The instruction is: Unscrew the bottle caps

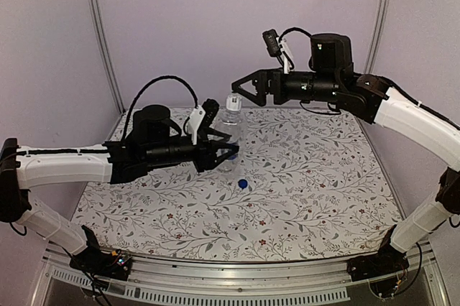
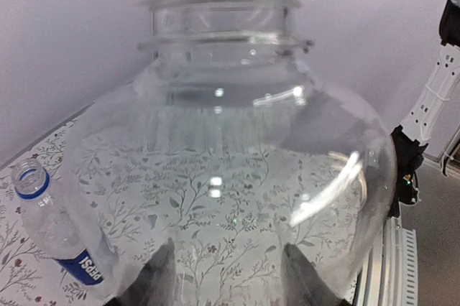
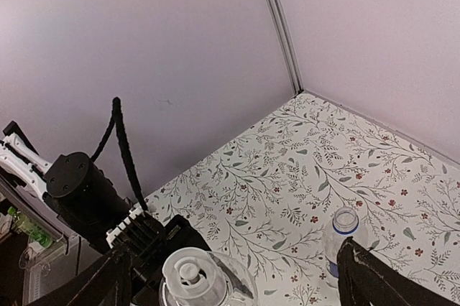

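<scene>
— Where is the clear bottle (image 1: 231, 130)?
— Upright, toward the back middle of the floral tablecloth (image 1: 323, 177). The left gripper (image 1: 224, 149) is clamped round its lower body. Its white cap (image 1: 233, 101) sits on the neck.
— And the right gripper (image 1: 241, 90)?
— Spread wide and holding nothing. It is just beside that cap and slightly above it, not touching. In its own camera its fingers (image 3: 363, 277) stand far out to either side of the cap.
— The other pair?
— The blue cap (image 1: 243, 184) lies alone on the cloth, nearer the arm bases than the held bottle and apart from it. The labelled bottle (image 2: 54, 230) has a bare neck with a blue ring. It looks upright, though the views are too skewed for me to be sure.
— Why is it so hard to find from overhead?
— The left gripper and the clear bottle stand in front of it. In the left wrist view the clear bottle fills nearly everything, so the cloth shows mostly through plastic.
— Anything else?
— A black cable (image 1: 169, 80) loops over the left arm. A metal post (image 3: 277, 26) runs up the wall corner, and a rail (image 1: 237, 277) edges the table's near side.
</scene>
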